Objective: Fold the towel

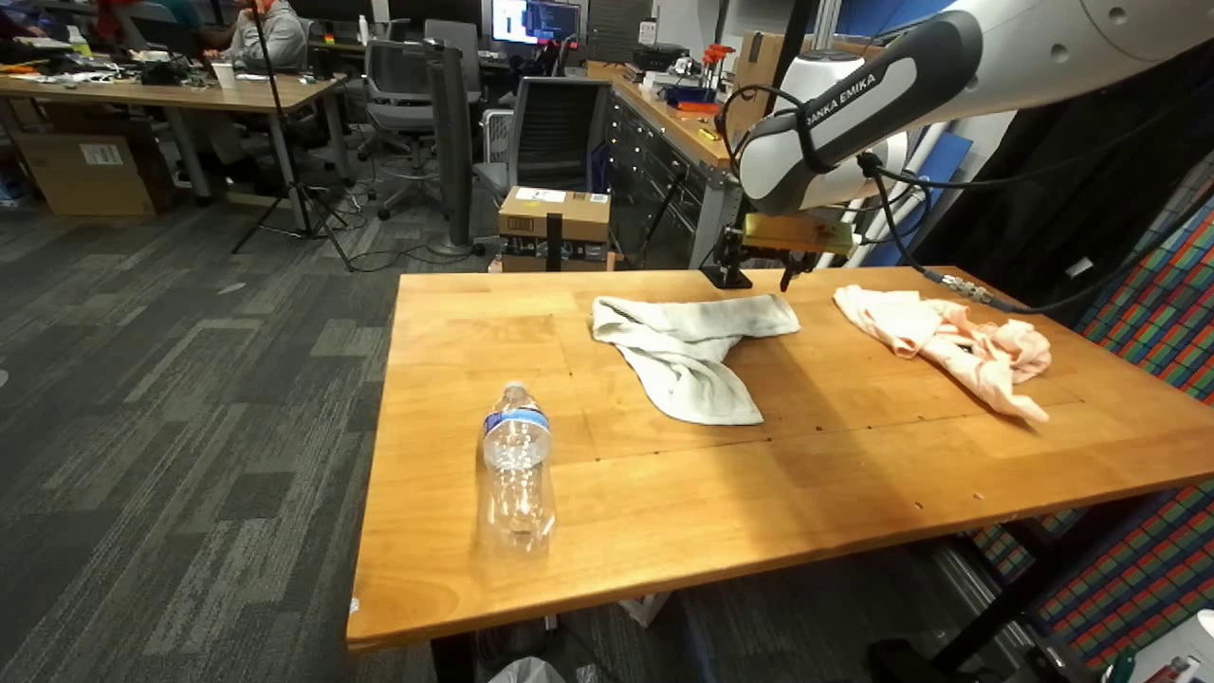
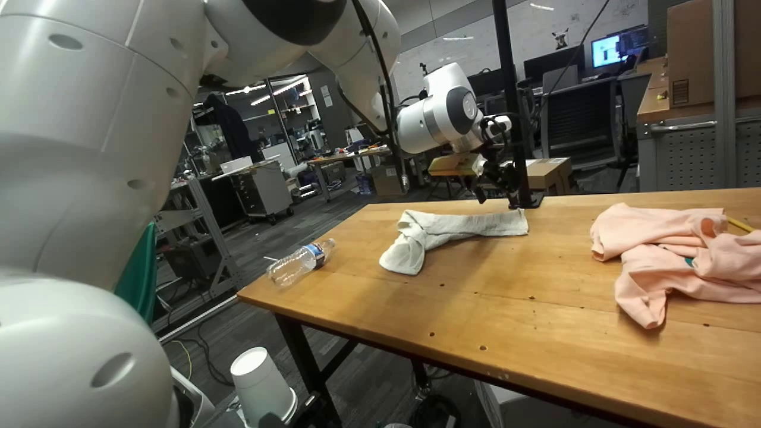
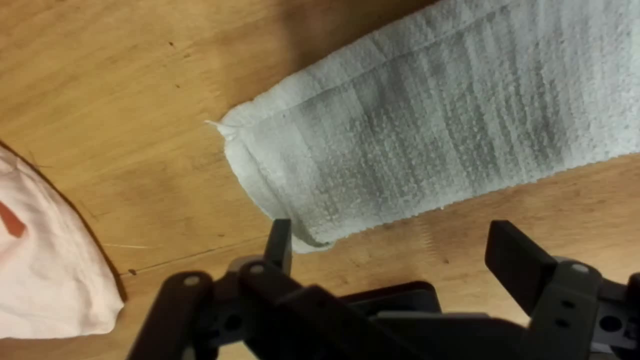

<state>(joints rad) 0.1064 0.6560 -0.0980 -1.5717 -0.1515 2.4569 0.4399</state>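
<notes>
**Pale grey-white cloth towel (image 1: 697, 346) lies loosely bent near a wide-set black two-finger gripper (image 3: 390, 237)**

From my station I have the gripper spread wide: in the wrist view its dark fingertips (image 3: 281, 245) stand well apart, with a corner of the towel showing in the gap. In both exterior views I see it hanging from the white, black-trimmed robot arm (image 1: 1053, 47) over the far side of the brown wooden tabletop (image 1: 664, 512), near the towel's straighter end. How much height separates the fingertips from the towel, I cannot tell.

The towel rests on the wood, a long band running along the far side of the table. Its other end turns out in a flap, away from the far edge, and in an exterior view that part looks crossed over itself. The wrist view gives me a ribbed weave, a border seam and a loose thread at one corner.

To one side, well apart from it, a blue-labelled clear plastic bottle (image 1: 517, 465) lies on its side near the table's edge. To the other side I have a crumpled peach-pink cloth (image 1: 901, 323), also clear of the towel, with a thin yellow stick (image 2: 740, 224) showing just beside it. A slim black upright post (image 2: 508, 71) stands at the far edge, near the gripper.
</notes>
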